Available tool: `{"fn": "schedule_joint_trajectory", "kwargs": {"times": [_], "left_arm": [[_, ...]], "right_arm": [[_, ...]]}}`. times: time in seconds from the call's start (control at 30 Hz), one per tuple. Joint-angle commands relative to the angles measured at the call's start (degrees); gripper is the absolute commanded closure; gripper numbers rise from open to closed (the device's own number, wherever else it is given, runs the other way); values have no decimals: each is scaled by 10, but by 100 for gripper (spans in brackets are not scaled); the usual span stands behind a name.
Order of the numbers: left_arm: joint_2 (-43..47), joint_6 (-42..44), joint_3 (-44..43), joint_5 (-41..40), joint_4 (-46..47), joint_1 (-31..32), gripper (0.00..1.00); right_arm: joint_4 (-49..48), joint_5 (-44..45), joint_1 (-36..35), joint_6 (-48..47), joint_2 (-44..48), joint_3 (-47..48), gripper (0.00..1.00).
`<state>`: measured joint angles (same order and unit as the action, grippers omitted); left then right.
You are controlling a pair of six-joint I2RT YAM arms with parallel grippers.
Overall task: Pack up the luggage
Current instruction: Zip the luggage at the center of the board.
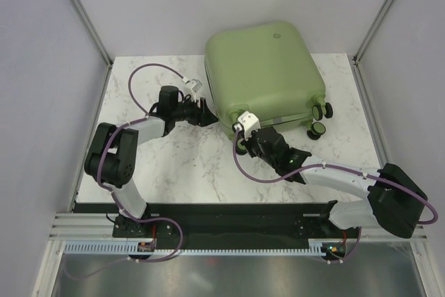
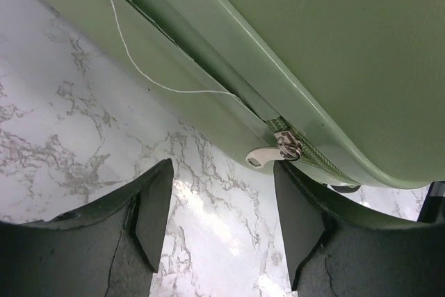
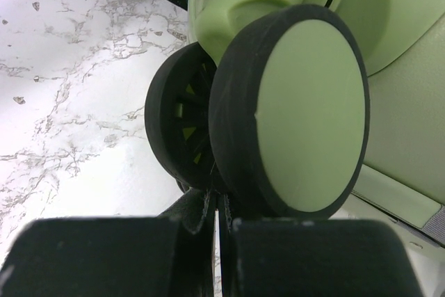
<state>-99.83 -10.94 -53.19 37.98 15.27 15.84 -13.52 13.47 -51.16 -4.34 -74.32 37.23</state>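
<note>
Bases sit at the near bench (image 1: 181, 165) edge, with both arms reaching out over the marble top. Left arm (image 1: 115, 154) folds up and right toward the luggage. Right arm (image 1: 348, 174) runs left across the bench to the same case.

Right end effector (image 3: 219, 224): fingers pressed together, nothing between them. Tips sit right under the caster (image 3: 288, 113) at the case's near corner. It has a black tyre and green hub face, with a twin wheel behind it. Can't tell from the wrist view whether the tips touch the tyre.

Left end effector (image 2: 222, 220): fingers spread wide, nothing gripped. It points at the left side wall of the case, at the zip line. Zipper pull (image 2: 265, 157) hangs just beyond the gap between the fingers, untouched. Thin white thread (image 2: 132, 66) trails along the shell seam toward the pull.

Luggage (image 1: 268, 74): sage-green hard shell, closed, lying flat on the far right part of the bench, turned a bit off-square. In the top view its far edge overlaps the bench's back edge. Two more casters (image 1: 318, 130) stick out on its right side. Small round emblem (image 1: 276, 34) sits on the top face near the far edge.

Grey panel walls (image 1: 42, 67) close in the bench on the left, right and back.
</note>
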Motion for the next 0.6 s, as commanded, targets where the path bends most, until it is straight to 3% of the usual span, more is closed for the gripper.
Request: {"fn": "schedule_joint_trajectory", "kwargs": {"times": [0.0, 0.2, 0.27, 0.37, 0.47, 0.57], "left_arm": [[-11, -40, -4, 43, 112, 2, 34], [-15, -78, -5, 83, 155, 9, 54], [-12, -93, -2, 95, 169, 10, 69], [-11, -110, 5, 106, 185, 12, 78], [-12, -119, 9, 110, 194, 18, 95], [-10, -124, 11, 110, 199, 27, 98]], "right_arm": [[9, -82, -25, 14, -1, 28, 100], [20, -81, -25, 6, -5, 34, 100], [24, -81, -25, 4, -5, 35, 100], [29, -85, -25, 5, -6, 42, 100], [45, -89, -25, 16, -6, 53, 100], [50, -97, -26, 32, 3, 64, 100]]}}
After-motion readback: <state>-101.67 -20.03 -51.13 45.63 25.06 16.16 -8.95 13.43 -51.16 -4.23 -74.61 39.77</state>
